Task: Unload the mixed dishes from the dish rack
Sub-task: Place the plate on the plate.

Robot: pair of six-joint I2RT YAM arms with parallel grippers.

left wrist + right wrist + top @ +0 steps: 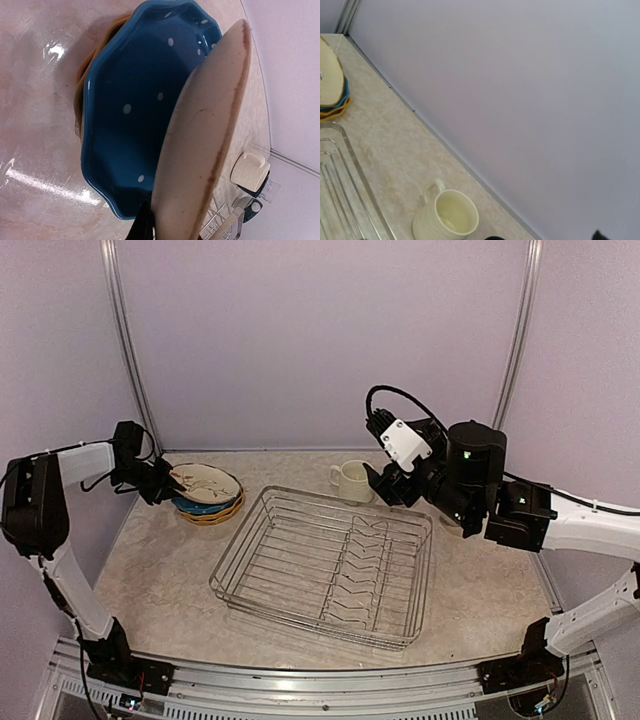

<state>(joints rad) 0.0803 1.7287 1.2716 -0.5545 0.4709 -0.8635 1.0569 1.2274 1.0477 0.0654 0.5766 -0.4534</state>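
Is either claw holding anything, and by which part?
Left gripper pinches the cream plate by its rim; right gripper is open, empty.

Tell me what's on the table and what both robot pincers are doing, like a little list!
dish rack: silver wire, middle of the table, no dishes in it
plate stack: left of the rack; mustard plate at the bottom, blue plate above it
cream plate: on top, tilted over the blue one
left pincer: shut on the cream plate's edge
cream mug: upright on the table behind the rack
right pincer: open, beside the mug, holding nothing
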